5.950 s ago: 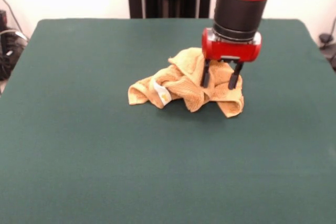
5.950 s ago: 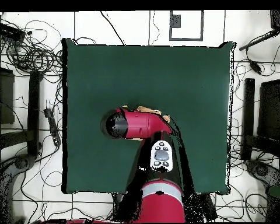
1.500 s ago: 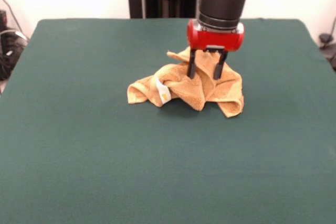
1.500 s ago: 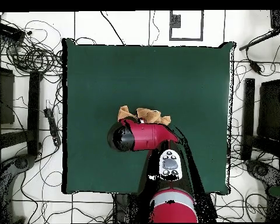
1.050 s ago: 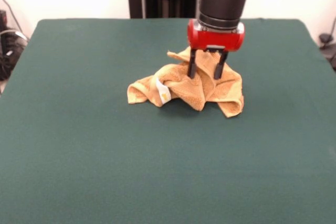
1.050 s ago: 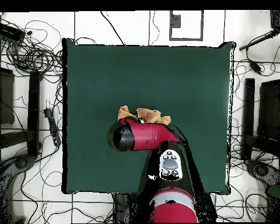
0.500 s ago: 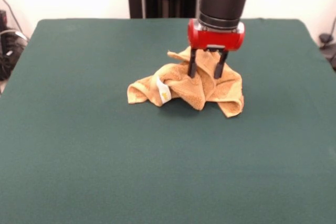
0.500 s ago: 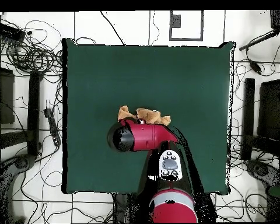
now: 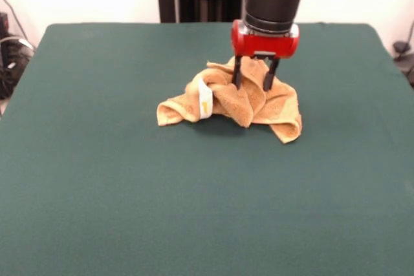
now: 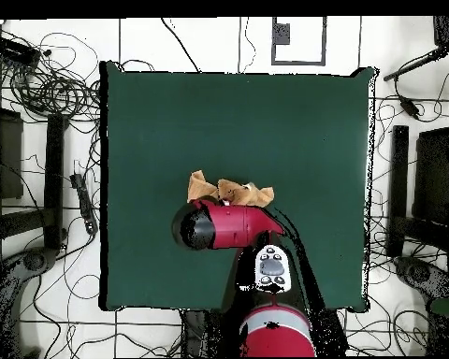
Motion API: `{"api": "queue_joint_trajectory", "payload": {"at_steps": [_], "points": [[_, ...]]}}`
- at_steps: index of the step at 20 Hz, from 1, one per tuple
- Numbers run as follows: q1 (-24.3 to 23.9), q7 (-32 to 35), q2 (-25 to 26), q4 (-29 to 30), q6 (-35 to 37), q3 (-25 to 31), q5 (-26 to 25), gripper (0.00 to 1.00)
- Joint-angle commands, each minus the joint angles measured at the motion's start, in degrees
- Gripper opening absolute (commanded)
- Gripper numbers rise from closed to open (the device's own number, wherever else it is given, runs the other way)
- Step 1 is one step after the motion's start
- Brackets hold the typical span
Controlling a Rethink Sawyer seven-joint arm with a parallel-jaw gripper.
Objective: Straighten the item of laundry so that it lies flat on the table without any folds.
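Towel: crumpled near centre of table, slightly far and right.
Gripper: fingers parted, straddling a top fold.
Change: fold and white tag now raised.
Meaning: towel being pushed, nothing flattened yet.

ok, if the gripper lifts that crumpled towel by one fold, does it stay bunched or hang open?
Likely floppy: the orange terry towel slumps in soft folds on the green table, so it should drape. Probably light; a peak stands up at the gripper. The thick pile may grip the cloth top, so dragging could bunch it.
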Motion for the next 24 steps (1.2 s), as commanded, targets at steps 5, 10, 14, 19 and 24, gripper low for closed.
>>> {"api": "queue_joint_trajectory", "payload": {"at_steps": [5, 10, 14, 19, 24], "points": [[-0.8, 9.6, 3.1, 9.0, -1.4, 3.1, 0.5, 1.0], [-0.8, 9.8, 3.2, 8.5, -1.2, 3.1, 1.1, 1.0], [-1.1, 10.1, 3.0, 8.8, -2.6, 3.4, 1.1, 1.0], [-1.1, 10.5, 3.0, 8.7, -3.1, 3.1, 1.4, 1.0], [-2.2, 9.6, 3.2, 9.4, -5.3, 3.8, 0.3, 1.0]]}}
